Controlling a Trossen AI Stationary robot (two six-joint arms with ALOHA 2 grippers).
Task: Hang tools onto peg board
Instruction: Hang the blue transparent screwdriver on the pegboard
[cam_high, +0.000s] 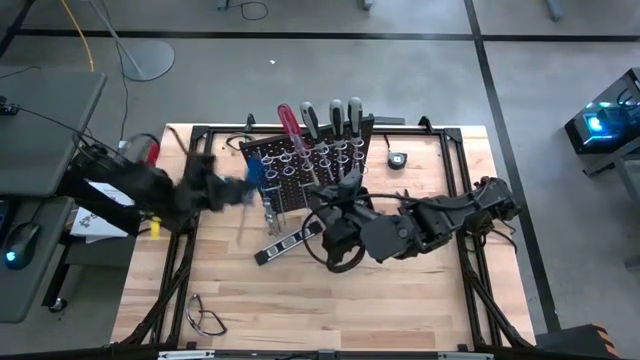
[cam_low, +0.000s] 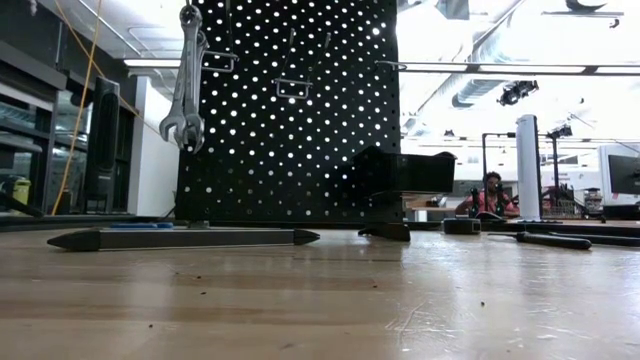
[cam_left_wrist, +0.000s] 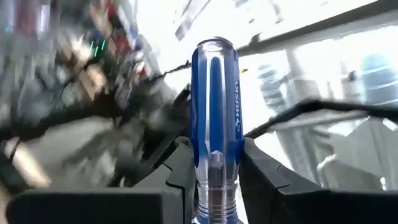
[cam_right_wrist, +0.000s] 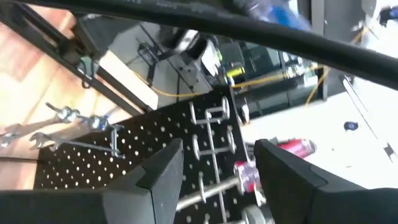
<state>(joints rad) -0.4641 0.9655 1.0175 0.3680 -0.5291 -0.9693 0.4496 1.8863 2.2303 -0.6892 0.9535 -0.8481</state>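
Observation:
The black peg board (cam_high: 305, 165) stands upright at the table's middle. A red screwdriver (cam_high: 288, 120) and three grey-black ones (cam_high: 337, 112) sit in its rings, and silver wrenches (cam_low: 187, 90) hang from a hook. My left gripper (cam_left_wrist: 214, 144), left of the board and above the table (cam_high: 240, 190), is shut on a blue-handled screwdriver (cam_left_wrist: 214, 106). My right gripper (cam_right_wrist: 217, 171) hovers open before the board's face (cam_high: 340, 195), with rings and the red screwdriver's shaft (cam_right_wrist: 245, 177) seen beyond its fingers. My left gripper pinches the blue handle between its two fingers (cam_left_wrist: 180, 174), at the handle's shaft end by the clear collar (cam_left_wrist: 214, 171). The handle runs along the fingers, and its rounded butt (cam_left_wrist: 214, 46) sticks out past their tips. The shaft shows faintly below the handle. The screwdriver is lifted clear.
A long black tool (cam_high: 290, 243) lies on the table in front of the board. Another dark tool (cam_low: 555, 240) lies to the right. Clear safety glasses (cam_high: 205, 318) rest near the front left, and a small black object (cam_high: 397, 158) sits behind the board. A person (cam_low: 490, 195) sits far off.

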